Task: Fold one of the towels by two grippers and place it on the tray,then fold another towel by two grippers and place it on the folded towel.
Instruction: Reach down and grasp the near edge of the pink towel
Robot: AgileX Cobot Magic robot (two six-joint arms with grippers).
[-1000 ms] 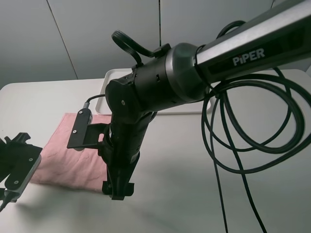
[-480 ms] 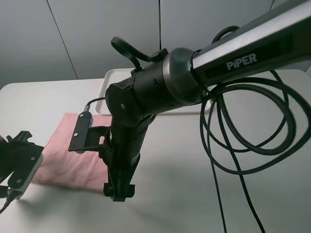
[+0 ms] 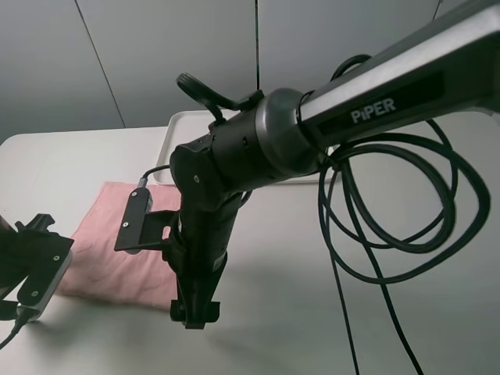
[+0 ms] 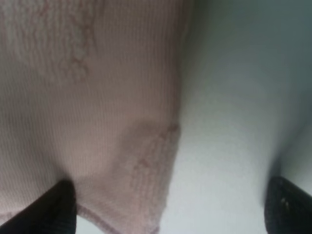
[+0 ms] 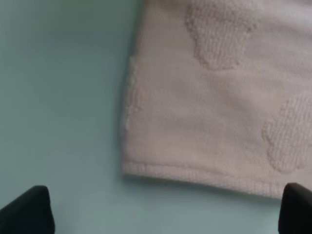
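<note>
The pink towel [image 3: 105,242] lies flat on the white table, left of centre. My right arm reaches across it, and the right gripper [image 3: 193,312] hangs open just above the towel's near right corner [image 5: 146,165]. The left gripper [image 3: 30,283] is open at the near left corner [image 4: 156,214], its fingertips [image 4: 56,209] straddling that corner close to the cloth. Neither gripper holds anything. The white tray [image 3: 181,121] stands behind the towel, mostly covered by the right arm. The folded towel is hidden.
Loops of black cable [image 3: 391,226] hang from the right arm over the right half of the table. A grey panelled wall [image 3: 117,55] closes off the back. The table's far left edge [image 3: 16,139] is in view.
The right arm has sunk a little, bringing its gripper lower at the towel's near right corner. The left gripper has edged slightly down and right. Both have stayed open.
</note>
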